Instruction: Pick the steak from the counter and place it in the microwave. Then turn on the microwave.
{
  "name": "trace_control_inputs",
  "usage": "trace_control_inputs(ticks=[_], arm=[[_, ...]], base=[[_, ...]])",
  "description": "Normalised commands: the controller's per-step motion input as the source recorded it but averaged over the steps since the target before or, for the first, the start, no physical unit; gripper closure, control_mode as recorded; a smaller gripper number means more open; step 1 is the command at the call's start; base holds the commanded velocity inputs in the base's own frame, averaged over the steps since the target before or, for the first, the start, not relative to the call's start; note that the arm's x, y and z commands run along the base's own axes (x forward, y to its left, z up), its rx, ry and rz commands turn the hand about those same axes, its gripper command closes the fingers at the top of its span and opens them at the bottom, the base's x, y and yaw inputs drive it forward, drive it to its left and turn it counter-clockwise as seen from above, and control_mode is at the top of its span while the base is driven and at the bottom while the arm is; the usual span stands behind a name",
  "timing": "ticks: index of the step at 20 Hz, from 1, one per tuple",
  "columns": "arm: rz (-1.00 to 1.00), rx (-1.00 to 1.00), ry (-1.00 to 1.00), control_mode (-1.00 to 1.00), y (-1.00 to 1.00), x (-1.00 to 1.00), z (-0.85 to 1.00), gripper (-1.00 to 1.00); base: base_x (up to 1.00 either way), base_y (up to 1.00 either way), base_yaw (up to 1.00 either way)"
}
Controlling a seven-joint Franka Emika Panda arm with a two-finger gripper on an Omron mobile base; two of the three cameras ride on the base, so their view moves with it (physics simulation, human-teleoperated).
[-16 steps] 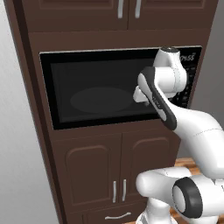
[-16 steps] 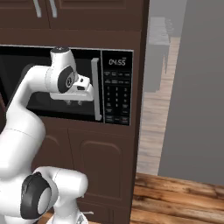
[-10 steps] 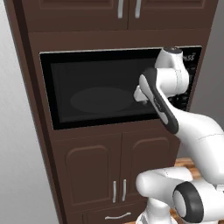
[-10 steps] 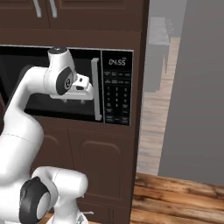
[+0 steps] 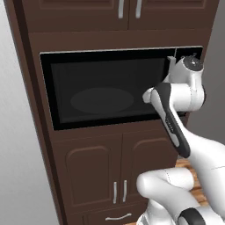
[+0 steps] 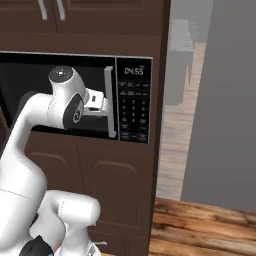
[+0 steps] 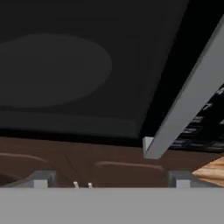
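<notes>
The microwave (image 5: 110, 90) sat built into a tall dark brown cabinet (image 5: 96, 176), its dark glass door closed, with a faint round turntable showing behind the glass. On its right side were the keypad (image 6: 134, 112) and a lit display (image 6: 134, 71). A grey vertical door handle (image 6: 109, 102) ran just left of the keypad. The white arm (image 6: 45, 110) reached up in front of the door's right part, with the gripper (image 6: 97, 102) close to the handle. In the hand view the handle (image 7: 183, 100) crossed the right side of the frame, and the gripper's two finger tips (image 7: 41, 179) stood wide apart with nothing between them. The steak could not be seen.
</notes>
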Motion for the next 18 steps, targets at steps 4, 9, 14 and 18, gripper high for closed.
trace_control_inputs(ticks=[4, 9, 14, 18], arm=[[0.0, 0.02, -0.32, -1.0, -0.26, -0.1, 0.07, -1.0], [0.0, 0.02, -0.33, -1.0, -0.23, -0.05, 0.1, -1.0], [0.0, 0.03, -0.31, -1.0, -0.22, -0.01, 0.06, -1.0], [0.0, 0.03, -0.32, -1.0, -0.2, 0.0, 0.1, -1.0]], base=[[0.0, 0.0, 0.0], [0.0, 0.0, 0.0], [0.0, 0.0, 0.0], [0.0, 0.0, 0.0]])
